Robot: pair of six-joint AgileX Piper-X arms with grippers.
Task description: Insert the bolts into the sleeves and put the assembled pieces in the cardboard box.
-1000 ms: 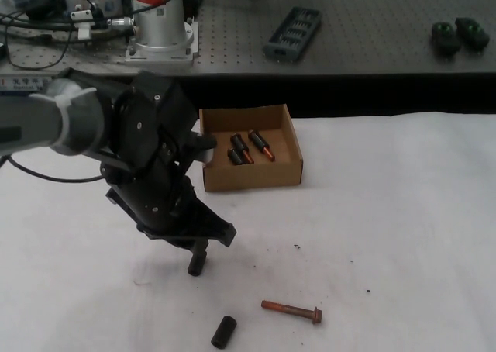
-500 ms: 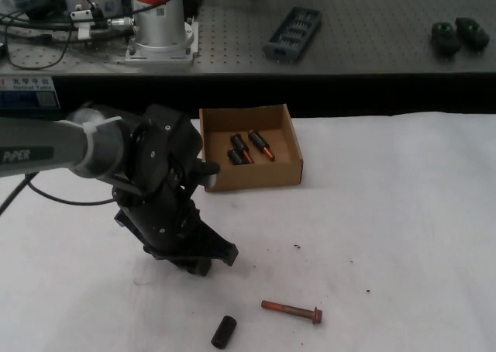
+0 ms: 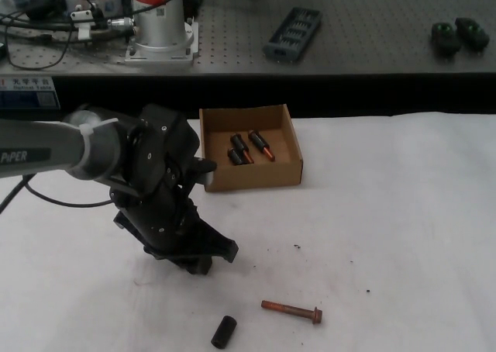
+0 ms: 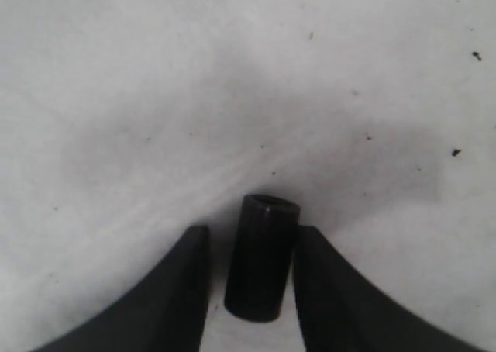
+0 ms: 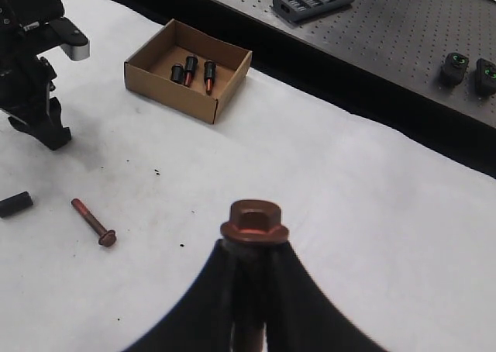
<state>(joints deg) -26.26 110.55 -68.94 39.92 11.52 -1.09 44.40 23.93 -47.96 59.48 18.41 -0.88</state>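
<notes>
While the right end effector (image 5: 252,253) pinches one bolt (image 5: 254,220), the left end effector (image 4: 251,231) gapes around one sleeve (image 4: 262,263).

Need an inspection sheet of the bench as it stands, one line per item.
Surface: white cloth, a few dark specks.
Job's things: cardboard box holds three assembled pieces; loose bolt and loose sleeve on the cloth.
Clutter: black tray and two black-green parts on the perforated metal table.
Tools: left tool low at the cloth with a second sleeve, grip unclear; right tool shut on a second bolt.
Cables: bundle at rear left; black cable by the left arm.
Surroundings: silver column at rear left.
</notes>
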